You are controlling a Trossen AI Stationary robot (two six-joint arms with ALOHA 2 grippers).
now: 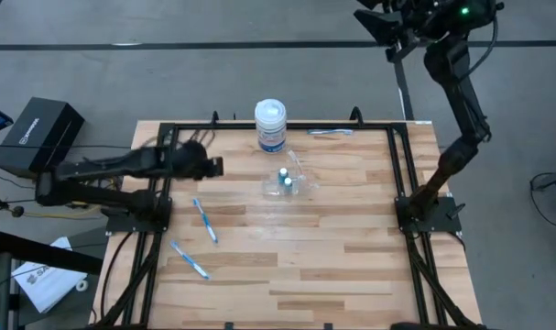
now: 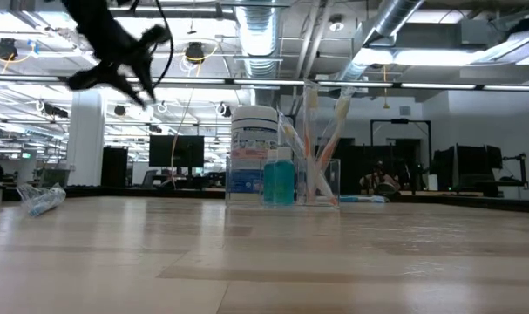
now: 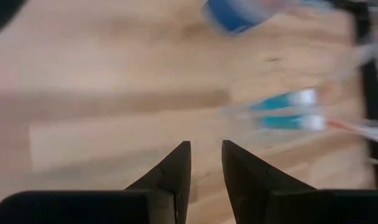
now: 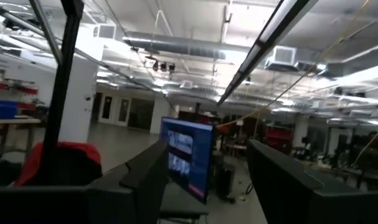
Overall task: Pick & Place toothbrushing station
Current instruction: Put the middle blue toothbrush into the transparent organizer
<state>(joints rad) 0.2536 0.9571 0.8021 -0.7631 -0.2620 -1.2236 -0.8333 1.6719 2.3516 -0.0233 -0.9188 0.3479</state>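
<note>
From above, you see the wooden table with the clear plastic holder near its middle toward the far edge, two small teal bottles standing in it. The white jar with a blue label stands just behind it. Two blue-and-white toothbrushes lie apart on the wood toward the left side, the second one nearer the front edge, and a third lies by the far rail. Your left gripper hangs over the table to the left of the holder; the right gripper is raised well off the table behind the far right corner.

At table height, you get what the top view hides: thin brushes stand upright inside the holder, a teal bottle is in front of the jar, and one toothbrush lies at the far left. A gripper is up in the air, touching nothing.

Your left wrist camera shows the left gripper with its fingers only a narrow gap apart and nothing between them, above bare wood, with the blurred teal bottles ahead.

Your right wrist camera shows only the room; the right gripper stands wide apart and empty.
</note>
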